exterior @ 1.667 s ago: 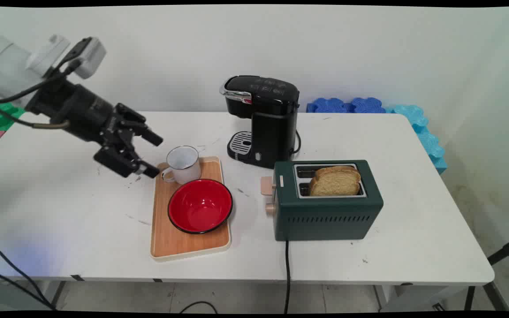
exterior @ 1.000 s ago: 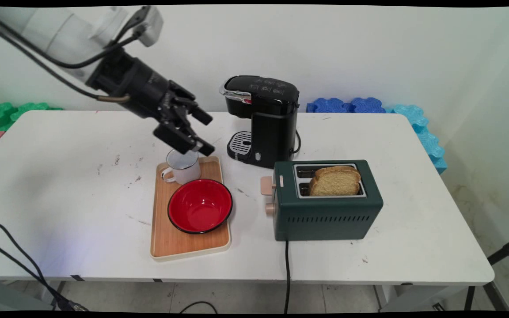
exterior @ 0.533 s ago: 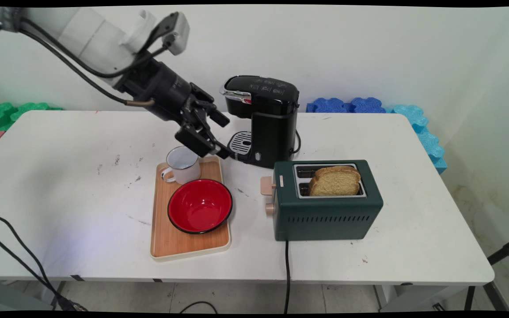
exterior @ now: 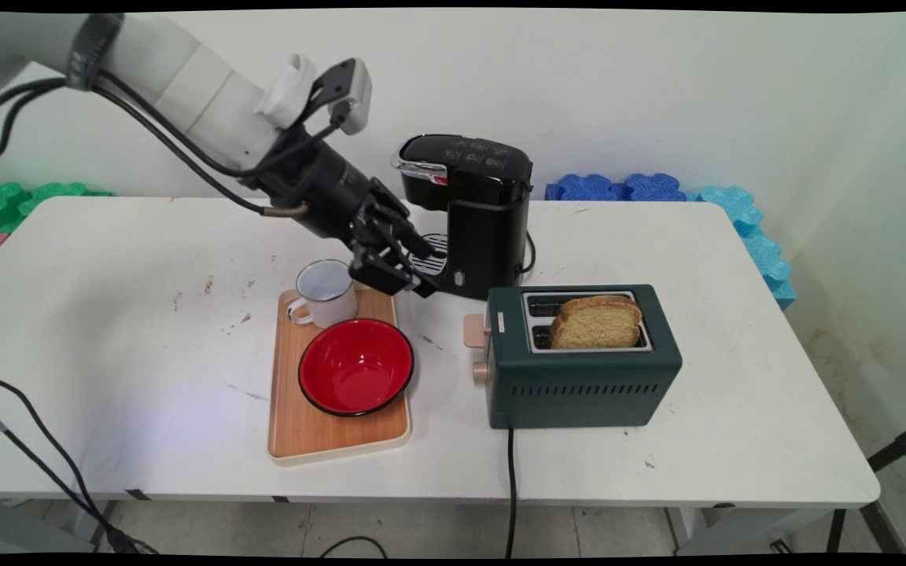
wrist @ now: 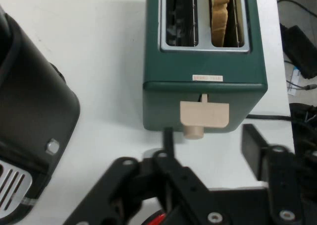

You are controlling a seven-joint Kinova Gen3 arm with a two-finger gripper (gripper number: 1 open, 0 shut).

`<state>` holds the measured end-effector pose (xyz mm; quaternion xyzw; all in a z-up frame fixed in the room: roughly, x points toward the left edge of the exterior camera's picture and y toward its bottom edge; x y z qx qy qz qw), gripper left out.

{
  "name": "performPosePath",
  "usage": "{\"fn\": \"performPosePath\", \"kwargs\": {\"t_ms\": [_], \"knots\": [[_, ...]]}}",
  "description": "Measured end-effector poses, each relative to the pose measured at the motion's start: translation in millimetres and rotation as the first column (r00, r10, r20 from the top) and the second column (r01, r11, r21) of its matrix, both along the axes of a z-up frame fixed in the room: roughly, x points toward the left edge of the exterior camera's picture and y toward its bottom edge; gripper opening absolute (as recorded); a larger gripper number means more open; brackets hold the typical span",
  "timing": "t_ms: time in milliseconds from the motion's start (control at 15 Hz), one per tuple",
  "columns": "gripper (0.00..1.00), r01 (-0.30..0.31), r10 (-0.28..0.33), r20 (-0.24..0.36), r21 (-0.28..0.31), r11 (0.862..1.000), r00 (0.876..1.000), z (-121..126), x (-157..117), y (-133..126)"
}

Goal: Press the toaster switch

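Gripper (exterior: pixel 424 271) spread open, empty, hovering between white mug (exterior: pixel 327 292) and coffee maker (exterior: pixel 469 212). Straight ahead: green toaster (wrist: pixel 203 81), beige lever (wrist: pixel 204 114) facing fingers, bread slice (wrist: pixel 220 14) in near slot. Red bowl (exterior: pixel 356 366) below.

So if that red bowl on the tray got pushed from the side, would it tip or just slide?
Probably slide: the red bowl looks wide and shallow, sitting flat on the wooden tray. It appears empty, so likely light. Its glossy finish suggests slipperiness.
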<state>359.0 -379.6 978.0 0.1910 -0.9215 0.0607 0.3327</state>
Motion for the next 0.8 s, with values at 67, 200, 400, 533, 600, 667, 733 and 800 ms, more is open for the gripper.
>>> {"fn": "performPosePath", "kwargs": {"t_ms": [67, 200, 400, 533, 600, 667, 733, 800], "knots": [[0.0, 0.004, -0.004, 0.002, 0.002, 1.0, 1.0, -3.0, -2.2, -0.6], [0.0, 0.012, -0.012, 0.004, 0.005, 1.0, 1.0, -8.2, -6.0, -1.7], [0.0, 0.022, -0.022, 0.006, 0.012, 1.0, 1.0, -15.6, -11.5, -2.8], [0.0, 0.027, -0.027, 0.007, 0.017, 0.999, 1.0, -20.7, -14.9, -3.7], [0.0, 0.027, -0.027, 0.008, 0.019, 0.999, 1.0, -22.3, -16.0, -4.1], [0.0, 0.028, -0.028, 0.009, 0.023, 0.999, 1.0, -24.6, -17.6, -4.9], [0.0, 0.027, -0.027, 0.011, 0.028, 0.999, 1.0, -27.3, -19.3, -5.8], [0.0, 0.027, -0.027, 0.012, 0.033, 0.999, 1.0, -30.0, -20.9, -6.6]]}}
